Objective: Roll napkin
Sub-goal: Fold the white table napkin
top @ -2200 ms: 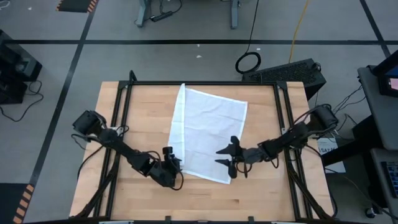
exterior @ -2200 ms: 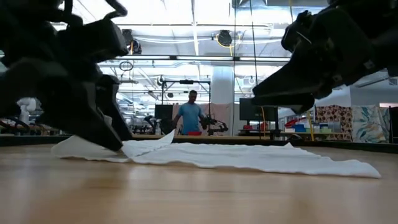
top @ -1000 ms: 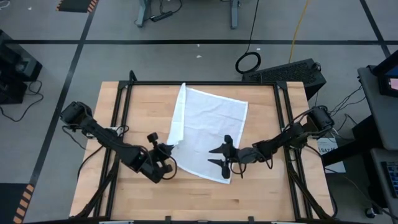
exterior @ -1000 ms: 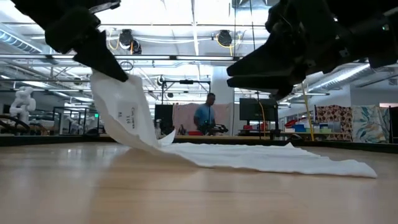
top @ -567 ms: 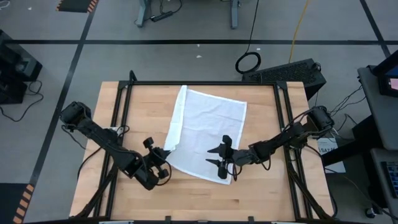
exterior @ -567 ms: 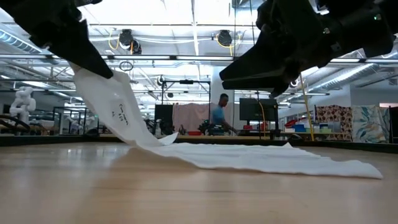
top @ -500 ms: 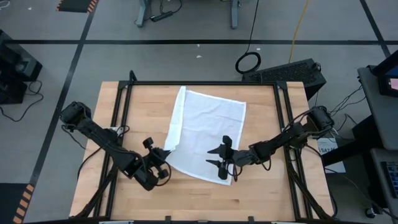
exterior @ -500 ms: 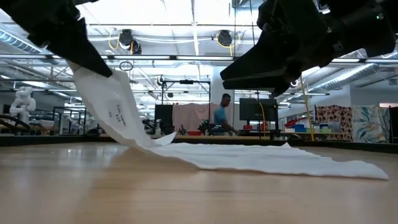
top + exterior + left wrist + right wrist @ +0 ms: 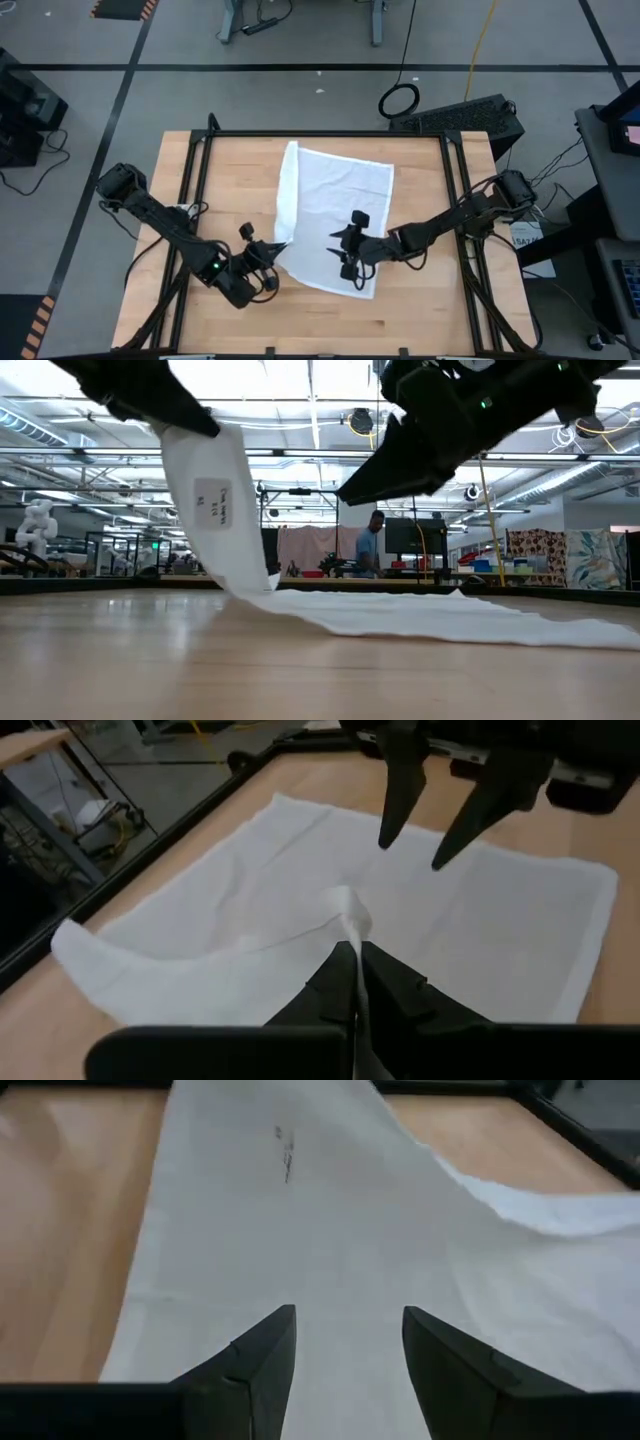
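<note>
Left gripper fingers pinch a lifted corner of the thin, wrinkled white napkin; right gripper fingers spread, hovering above the cloth.

We are pinching the napkin's near-left corner with our left gripper; our right gripper is hovering spread above the cloth.

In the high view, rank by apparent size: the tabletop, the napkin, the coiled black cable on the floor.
Largest to smallest:
1. Wooden tabletop
2. White napkin, spread across the table's middle
3. Coiled black cable on the floor beyond the table, clearly the smallest
</note>
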